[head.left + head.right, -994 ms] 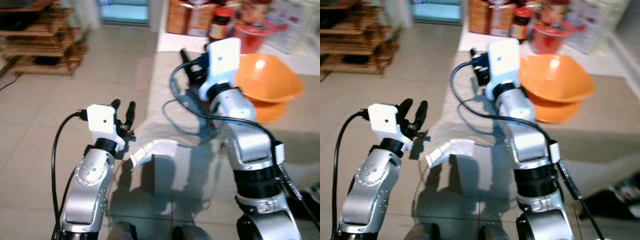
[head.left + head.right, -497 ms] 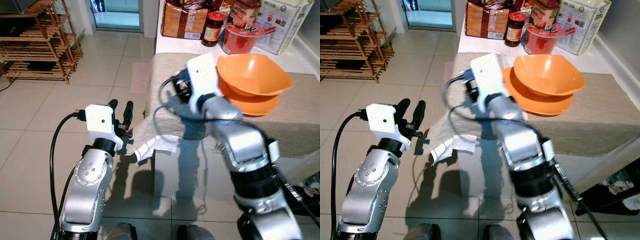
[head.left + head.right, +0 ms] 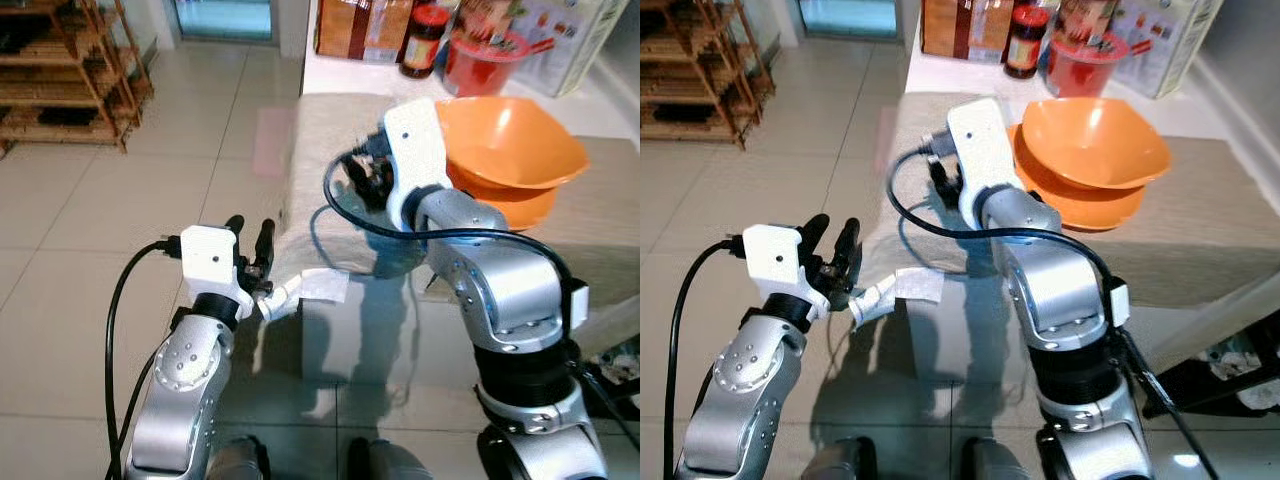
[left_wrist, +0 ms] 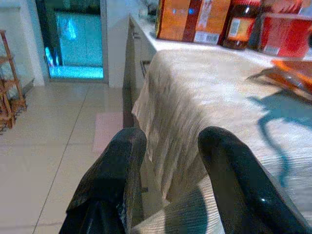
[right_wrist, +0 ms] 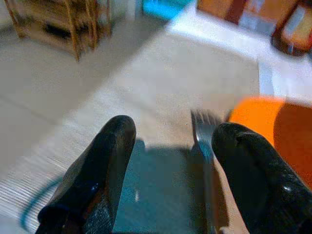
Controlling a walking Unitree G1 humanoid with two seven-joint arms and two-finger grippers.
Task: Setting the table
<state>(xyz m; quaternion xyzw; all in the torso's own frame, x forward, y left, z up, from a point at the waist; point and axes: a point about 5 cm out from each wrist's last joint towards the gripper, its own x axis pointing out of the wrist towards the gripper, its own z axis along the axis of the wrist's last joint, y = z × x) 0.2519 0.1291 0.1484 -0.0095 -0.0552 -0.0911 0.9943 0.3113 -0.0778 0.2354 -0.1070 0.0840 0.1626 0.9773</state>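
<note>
A beige cloth (image 3: 325, 130) covers the table, and its pale corner (image 3: 305, 288) hangs off the near left edge. An orange bowl (image 3: 510, 140) sits on an orange plate (image 3: 525, 207) at the right. A metal fork (image 5: 204, 130) lies on the cloth beside the plate. My right gripper (image 3: 360, 178) hovers open over the cloth just left of the bowl, with the fork ahead between its fingers (image 5: 105, 165). My left gripper (image 3: 250, 235) is open beside the hanging corner, facing the cloth's draped edge (image 4: 165, 112), nothing clamped.
Jars, a red tub (image 3: 480, 62) and boxes (image 3: 350, 28) stand along the back of the counter. A wooden rack (image 3: 60, 70) stands at the far left on the tiled floor. A pink mat (image 3: 268, 140) lies by the table's left side.
The head view has shifted and sharpened. My left gripper now stands closer to the cloth's hanging corner. My right gripper stays open over the cloth beside the bowl.
</note>
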